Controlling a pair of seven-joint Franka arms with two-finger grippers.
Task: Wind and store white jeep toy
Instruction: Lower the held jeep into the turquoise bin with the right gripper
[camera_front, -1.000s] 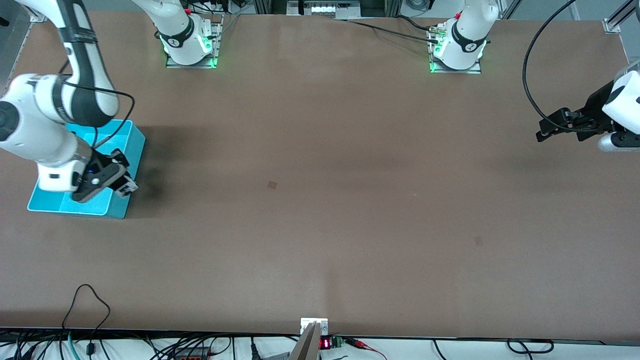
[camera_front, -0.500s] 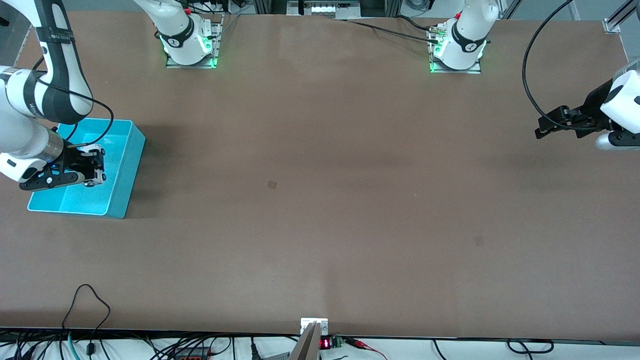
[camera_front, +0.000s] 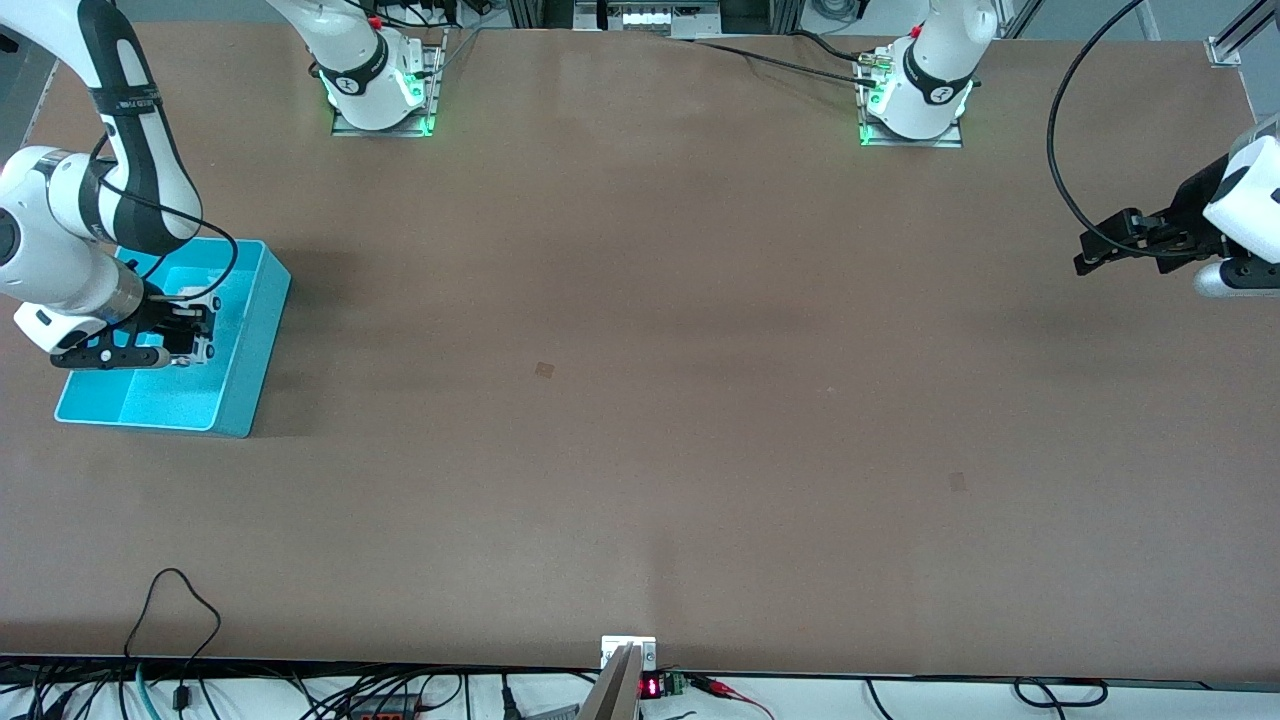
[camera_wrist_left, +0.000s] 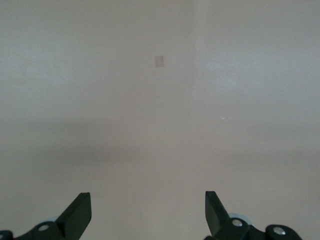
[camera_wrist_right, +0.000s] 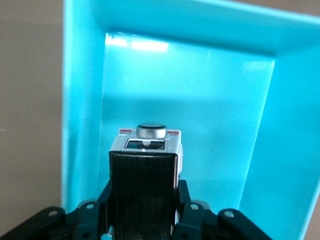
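The white jeep toy (camera_wrist_right: 146, 145) has a black roof panel and a round grey spare wheel at its end. My right gripper (camera_wrist_right: 144, 200) is shut on it, one finger on each side, and holds it above the floor of the cyan bin (camera_wrist_right: 80, 100). In the front view the right gripper (camera_front: 190, 335) hangs over the bin (camera_front: 268, 320) at the right arm's end of the table, and the toy is hard to make out there. My left gripper (camera_front: 1090, 255) waits open above bare table at the left arm's end, its fingers (camera_wrist_left: 80, 212) wide apart around nothing.
The bin's inside is one open space. Small faded square marks (camera_front: 544, 369) lie on the brown tabletop. Cables (camera_front: 180, 600) trail over the table's edge nearest the front camera.
My right arm swung from the bin's wall that faces the table's middle to over its inside, carrying the toy, then shifted slightly. The left gripper has barely moved.
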